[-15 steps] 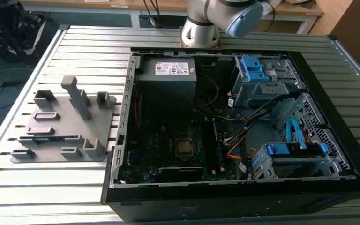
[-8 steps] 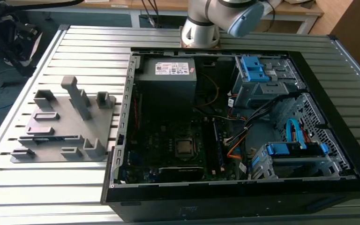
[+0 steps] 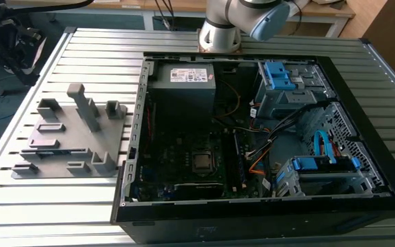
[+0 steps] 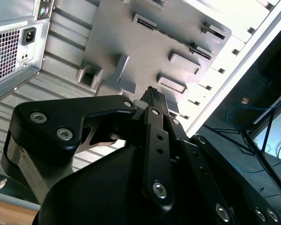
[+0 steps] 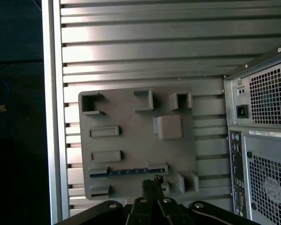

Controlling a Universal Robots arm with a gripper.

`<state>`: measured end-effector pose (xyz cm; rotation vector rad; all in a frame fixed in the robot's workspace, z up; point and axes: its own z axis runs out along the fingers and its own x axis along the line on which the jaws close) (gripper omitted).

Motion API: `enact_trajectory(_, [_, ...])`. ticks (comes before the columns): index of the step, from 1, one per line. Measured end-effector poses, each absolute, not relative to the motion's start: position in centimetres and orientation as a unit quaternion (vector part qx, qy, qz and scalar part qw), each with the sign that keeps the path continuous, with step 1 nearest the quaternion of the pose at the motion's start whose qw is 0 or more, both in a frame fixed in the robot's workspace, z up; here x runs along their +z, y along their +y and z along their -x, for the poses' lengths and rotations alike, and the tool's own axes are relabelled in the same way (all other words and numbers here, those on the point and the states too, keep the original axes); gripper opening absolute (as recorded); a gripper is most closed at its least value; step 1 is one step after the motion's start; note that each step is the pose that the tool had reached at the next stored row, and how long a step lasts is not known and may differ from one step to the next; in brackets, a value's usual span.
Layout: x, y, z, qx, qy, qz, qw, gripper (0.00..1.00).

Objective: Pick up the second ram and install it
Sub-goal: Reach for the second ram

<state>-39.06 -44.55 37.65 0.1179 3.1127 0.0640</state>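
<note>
Filling much of the slatted metal table point(image 3: 88, 51), the open computer case point(image 3: 252, 212) leaves bare slats all around the grey holder tray point(image 5: 131, 117), which lies just beside the case's rear panel. The gripper point(image 5: 152, 180) hangs over one long edge of the tray, its fingers pinched together on nothing. The second ram point(image 5: 129, 172) sits in the tray's long slot along that edge, untouched.

Slatted aluminium table point(image 3: 88, 51), brightly lit along its ribs. Wooden workbench point(image 3: 324, 11) beyond it. Dark floor point(image 4: 234, 154) carrying loose blue cables point(image 4: 246, 111).
</note>
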Motion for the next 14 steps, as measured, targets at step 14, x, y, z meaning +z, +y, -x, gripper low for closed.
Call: enact_trajectory(14, [36.71,-44.91,39.5,0.02,0.999,-0.038,0.013,0.1])
